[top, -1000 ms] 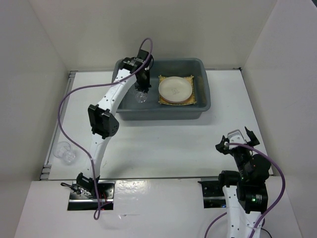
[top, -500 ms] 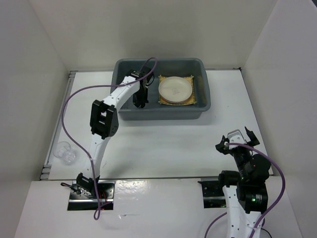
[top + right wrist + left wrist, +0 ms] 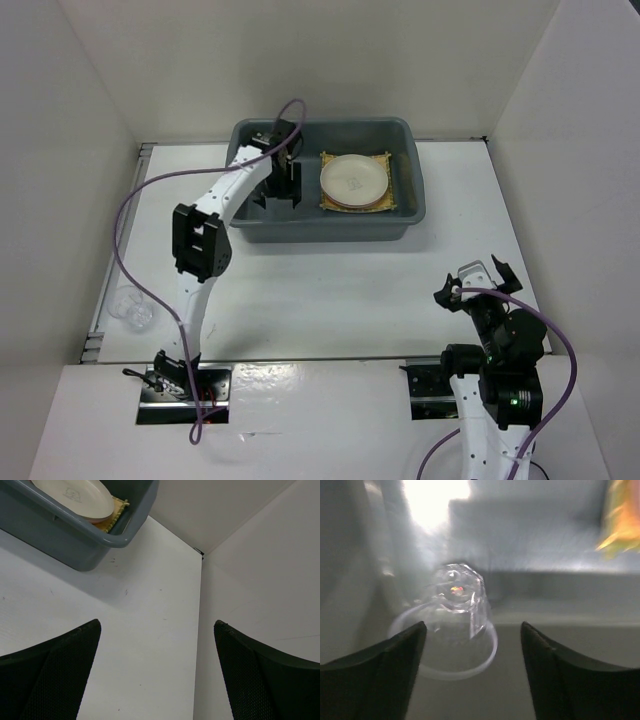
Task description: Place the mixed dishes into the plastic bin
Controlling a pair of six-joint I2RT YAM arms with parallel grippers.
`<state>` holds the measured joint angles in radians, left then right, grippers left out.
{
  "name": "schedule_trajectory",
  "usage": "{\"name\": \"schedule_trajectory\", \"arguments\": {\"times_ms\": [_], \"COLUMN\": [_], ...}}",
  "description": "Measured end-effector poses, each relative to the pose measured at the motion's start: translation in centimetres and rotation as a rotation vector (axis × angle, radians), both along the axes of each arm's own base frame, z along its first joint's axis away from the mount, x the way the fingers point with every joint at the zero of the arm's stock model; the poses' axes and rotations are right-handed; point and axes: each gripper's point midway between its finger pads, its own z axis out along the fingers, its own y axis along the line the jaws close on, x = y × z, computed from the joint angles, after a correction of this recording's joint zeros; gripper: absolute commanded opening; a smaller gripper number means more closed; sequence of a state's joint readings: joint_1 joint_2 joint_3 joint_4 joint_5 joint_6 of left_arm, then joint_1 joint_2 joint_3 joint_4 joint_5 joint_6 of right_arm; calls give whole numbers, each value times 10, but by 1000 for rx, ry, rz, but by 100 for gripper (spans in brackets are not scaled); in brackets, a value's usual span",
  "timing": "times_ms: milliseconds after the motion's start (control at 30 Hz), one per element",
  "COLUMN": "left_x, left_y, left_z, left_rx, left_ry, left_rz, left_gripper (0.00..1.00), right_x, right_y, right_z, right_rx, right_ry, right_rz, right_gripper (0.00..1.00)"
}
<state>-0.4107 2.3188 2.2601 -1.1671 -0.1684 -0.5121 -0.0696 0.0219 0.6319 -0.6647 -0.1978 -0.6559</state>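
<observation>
Clear cup, apparently loose, in grey bin beneath spread left gripper; right gripper wide.

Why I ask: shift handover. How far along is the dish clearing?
Done: cream plate and yellow mat lie in the bin. In hand: left gripper stands open over a clear cup lying on the bin floor. Left: clear cups at the left edge of the table.

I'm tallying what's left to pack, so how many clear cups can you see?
3. One cup is in the bin, between the left fingers. Two more, one beside another, are at the table's left edge. The left arm could hide others.
</observation>
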Motion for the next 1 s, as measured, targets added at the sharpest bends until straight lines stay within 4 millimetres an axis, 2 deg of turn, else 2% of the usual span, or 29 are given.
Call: {"name": "schedule_trajectory", "arguments": {"times_ms": [33, 67, 100, 167, 233, 267, 333, 400, 467, 500, 567, 633, 700, 767, 867, 1000], "left_x": [6, 14, 23, 36, 36, 28, 2, -36, -68, -89, -119, -153, -177, -188, -189, -187], "left_y": [3, 8, 14, 34, 62, 81, 123, 173, 210, 222, 236, 250, 272, 293, 320, 337], "left_z": [16, 35, 60, 119, 182, 210, 251, 271, 264, 252, 217, 170, 138, 120, 98, 49], "left_rx": [-9, -20, -33, -54, -73, -84, -102, -75, -25, 4, 34, 82, 123, 153, 175, 187], "left_ry": [-38, -87, -154, -308, -467, -527, -620, -682, -720, -713, -698, -621, -561, -519, -443, -249], "left_rz": [27, 51, 88, 165, 267, 334, 469, 633, 777, 830, 901, 959, 1058, 1172, 1309, 1397], "left_gripper": [84, 97, 100, 100, 100, 100, 100, 100, 100, 100, 100, 100, 100, 100, 100, 100], "right_x": [0, 0, 0, 1, 1, 1, 1, 1, 2, 2, 2, 2, 2, 2, 3, 2], "right_y": [0, 0, 0, 0, 0, 0, 0, 0, 1, 2, 2, 3, 4, 5, 6, 6], "right_z": [0, 0, 0, -1, -1, -1, -1, -2, -2, -2, -2, -2, -2, -3, -3, -3], "right_rx": [0, 0, 0, 0, 1, 1, 0, 0, -1, -3, -7, -10, -14, -16, -16, -17], "right_ry": [0, 0, 1, 4, 8, 8, 9, 10, 11, 11, 10, 11, 12, 13, 15, 15], "right_rz": [0, 0, 0, 0, 0, 0, 0, 1, 7, 11, 16, 24, 29, 34, 38, 41], "right_gripper": [98, 98, 98, 98, 98, 98, 98, 98, 98, 98, 98, 98, 98, 98, 98, 98]}}
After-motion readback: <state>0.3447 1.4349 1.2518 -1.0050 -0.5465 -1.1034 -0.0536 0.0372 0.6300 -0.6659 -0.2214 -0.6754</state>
